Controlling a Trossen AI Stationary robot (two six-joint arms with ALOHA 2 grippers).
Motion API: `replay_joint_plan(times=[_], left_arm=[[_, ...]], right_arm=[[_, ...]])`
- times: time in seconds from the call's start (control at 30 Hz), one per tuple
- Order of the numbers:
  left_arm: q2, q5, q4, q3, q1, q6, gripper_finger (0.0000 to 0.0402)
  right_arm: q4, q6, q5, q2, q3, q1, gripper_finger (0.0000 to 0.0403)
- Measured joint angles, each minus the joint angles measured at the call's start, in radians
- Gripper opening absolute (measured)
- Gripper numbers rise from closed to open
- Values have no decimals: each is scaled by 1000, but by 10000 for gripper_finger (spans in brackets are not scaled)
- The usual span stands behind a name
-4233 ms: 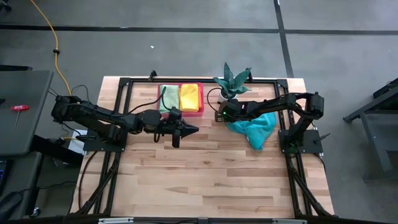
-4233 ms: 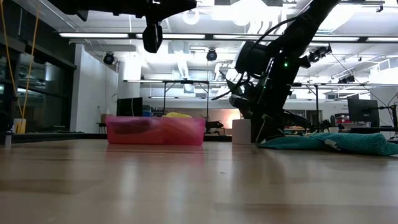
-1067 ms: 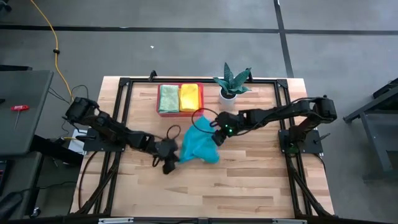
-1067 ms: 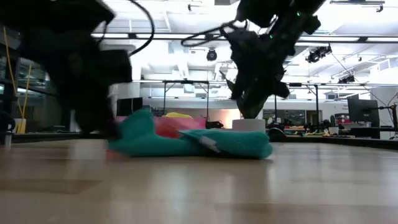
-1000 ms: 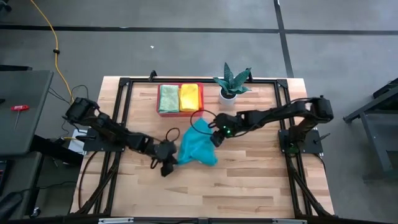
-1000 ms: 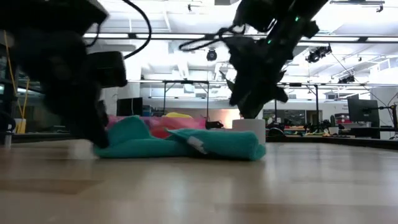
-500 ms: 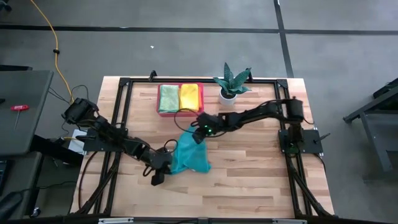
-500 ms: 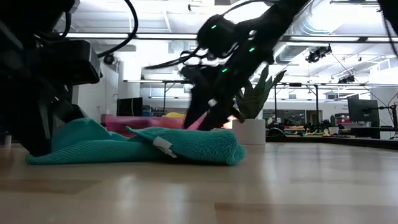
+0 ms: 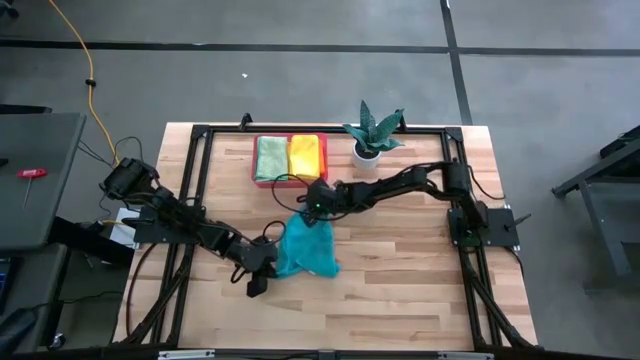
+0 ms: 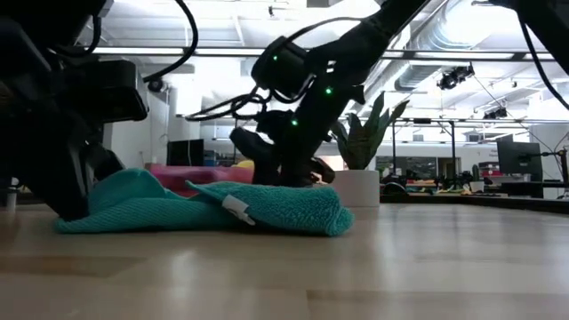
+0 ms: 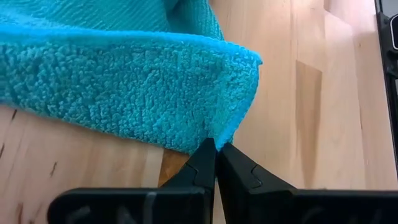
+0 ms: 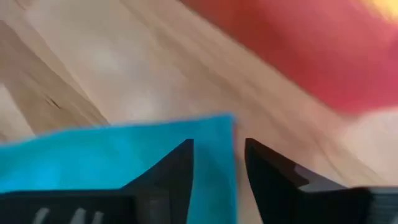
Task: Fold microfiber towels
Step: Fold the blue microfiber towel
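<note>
Two claws flank the teal towel (image 9: pixel 303 250) mid-table: the left claw (image 9: pixel 262 270) pinches its near corner shut, while the right claw (image 9: pixel 309 206), seemingly part-open, straddles the far edge beside the pink tray (image 9: pixel 289 180).

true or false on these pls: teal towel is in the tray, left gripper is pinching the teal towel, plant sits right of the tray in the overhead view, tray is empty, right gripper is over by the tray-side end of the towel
1. The teal towel is in the tray. False: it lies on the table in front of the tray.
2. The left gripper is shut on the towel's edge. True.
3. The plant stands right of the tray in the high view. True.
4. The tray is empty. False: it holds a green towel and a yellow towel.
5. The right gripper is at the tray-side end of the teal towel. True.
</note>
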Motion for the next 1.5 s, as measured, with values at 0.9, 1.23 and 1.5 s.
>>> replay_joint_plan(times=[0.9, 1.23, 1.5], left_arm=[[-406, 67, -91, -1, 188, 56, 0], [-680, 87, -164, 43, 377, 97, 0], [-746, 106, -412, 204, 507, 376, 0]], right_arm=[[-370, -106, -19, -378, -2, 71, 1], [-487, -148, 65, -660, -2, 88, 0], [-588, -208, 68, -758, -2, 65, 0]])
